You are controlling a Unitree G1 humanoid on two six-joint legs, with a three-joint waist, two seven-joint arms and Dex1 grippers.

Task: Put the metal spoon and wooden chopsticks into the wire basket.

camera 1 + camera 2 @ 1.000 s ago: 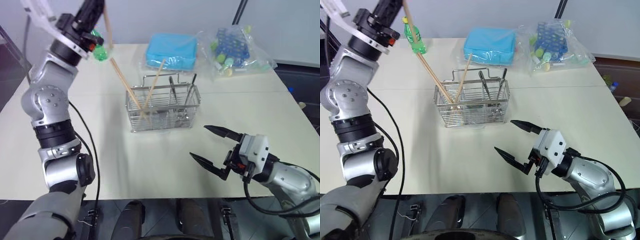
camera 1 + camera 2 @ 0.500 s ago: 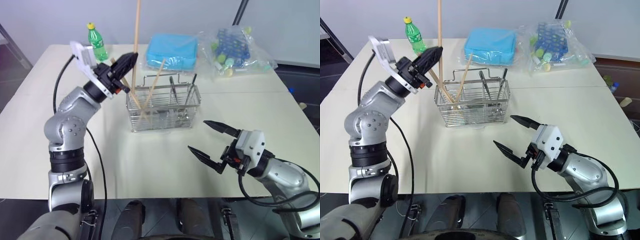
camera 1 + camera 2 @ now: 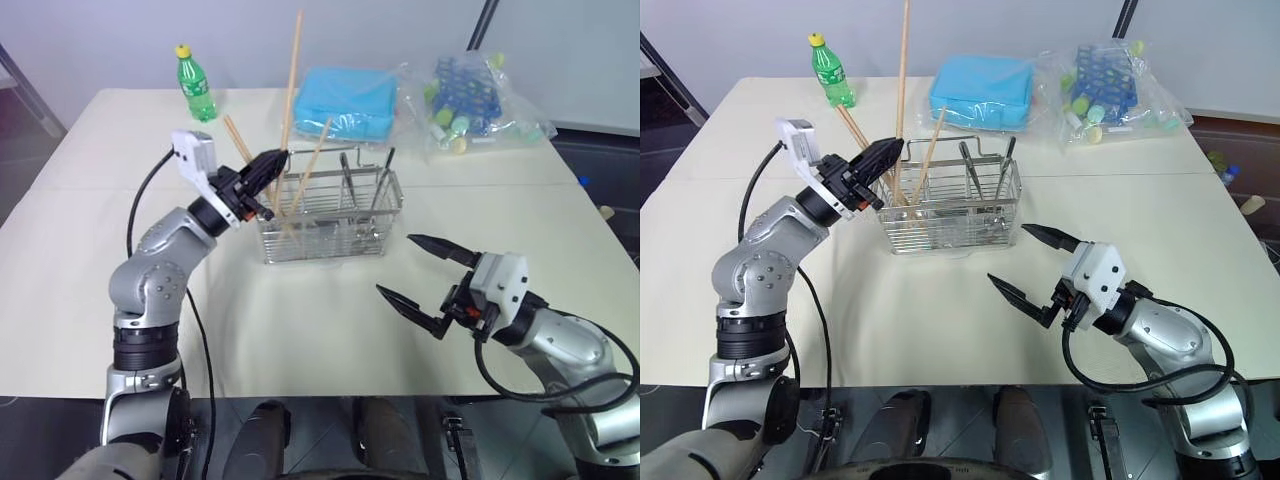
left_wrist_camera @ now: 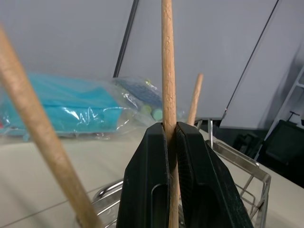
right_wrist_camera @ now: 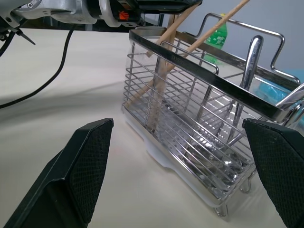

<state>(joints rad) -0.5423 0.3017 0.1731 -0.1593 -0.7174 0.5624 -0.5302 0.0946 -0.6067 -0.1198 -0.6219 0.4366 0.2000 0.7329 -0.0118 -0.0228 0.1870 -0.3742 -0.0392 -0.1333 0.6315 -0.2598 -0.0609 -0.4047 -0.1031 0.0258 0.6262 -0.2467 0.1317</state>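
So here's where we're at. Our left gripper [image 3: 281,155] is clamped tight on one of the wooden chopsticks [image 3: 292,80], pinching it partway up so the stick stands nearly upright, top end way above the fingers and the lower part dropping into the left end of the wire basket [image 3: 325,215]. In the left wrist view we can see the stick squeezed right between the two black fingers [image 4: 147,185].

Three more chopsticks are already leaning in that same left end of the basket, two slanting out toward the green bottle [image 3: 196,84], the other tilted toward the blue packet [image 3: 345,103]. A couple of metal utensil handles [image 3: 345,178] stand in the right-hand section; we reckon one is the metal spoon, but we can't tell which from here.

Our right gripper [image 3: 417,278] hovers over the table [image 3: 90,250] in front of and to the right of the basket, fingers spread wide apart, holding nothing and touching nothing. The bagged blue tube rack [image 3: 468,92] sits at the far right of the table, well apart from the basket.
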